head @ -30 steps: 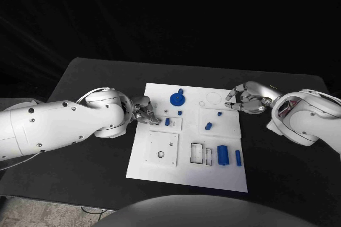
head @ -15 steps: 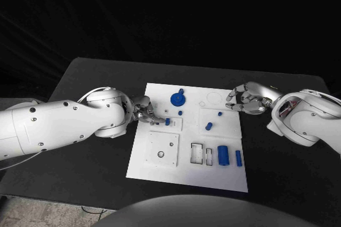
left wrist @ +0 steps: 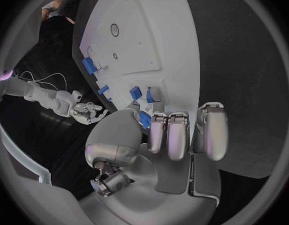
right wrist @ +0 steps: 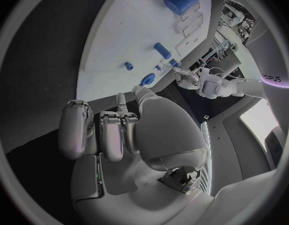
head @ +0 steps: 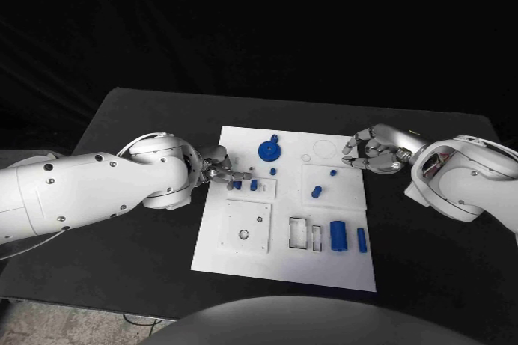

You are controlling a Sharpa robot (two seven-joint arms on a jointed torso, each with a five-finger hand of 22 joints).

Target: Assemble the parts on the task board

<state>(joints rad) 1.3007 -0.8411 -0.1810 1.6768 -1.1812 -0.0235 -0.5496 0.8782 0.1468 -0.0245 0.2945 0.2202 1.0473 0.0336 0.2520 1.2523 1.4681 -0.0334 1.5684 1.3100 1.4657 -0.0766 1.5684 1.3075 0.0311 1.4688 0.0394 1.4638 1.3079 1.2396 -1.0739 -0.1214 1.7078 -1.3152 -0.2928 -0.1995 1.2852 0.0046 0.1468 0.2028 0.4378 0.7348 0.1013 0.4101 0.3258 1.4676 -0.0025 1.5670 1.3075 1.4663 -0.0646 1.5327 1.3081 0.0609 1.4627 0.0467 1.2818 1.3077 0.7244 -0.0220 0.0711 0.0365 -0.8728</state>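
Fingers (head: 224, 177) of the left silver robot hand (head: 216, 171) are just over a small blue peg (head: 236, 185) at the left side of the flat white task board (head: 283, 270). A second small blue peg (head: 254, 185) stands just right of it, on a little raised white square (head: 266, 186) on the board. I think the step now is to move the hand away from the first peg, which already stands on that square. To do it well, the hand should move off slowly and leave the peg standing by itself. It should also stay off the peg next door, because a bump could tip it. The right silver robot hand (head: 373, 155) waits over the far right edge of the board with its fingers curled in, and I cannot see anything in them. The head view shows the whole board from above: a round blue wheel piece (head: 268, 149) at the far side, a fat blue cylinder (head: 339, 236) and a thin blue bar (head: 361, 241) at the near right. The left wrist view shows the peg up close, standing on the board by the fingertips. The right wrist view shows the right hand's (right wrist: 113, 130) bent fingers from behind.
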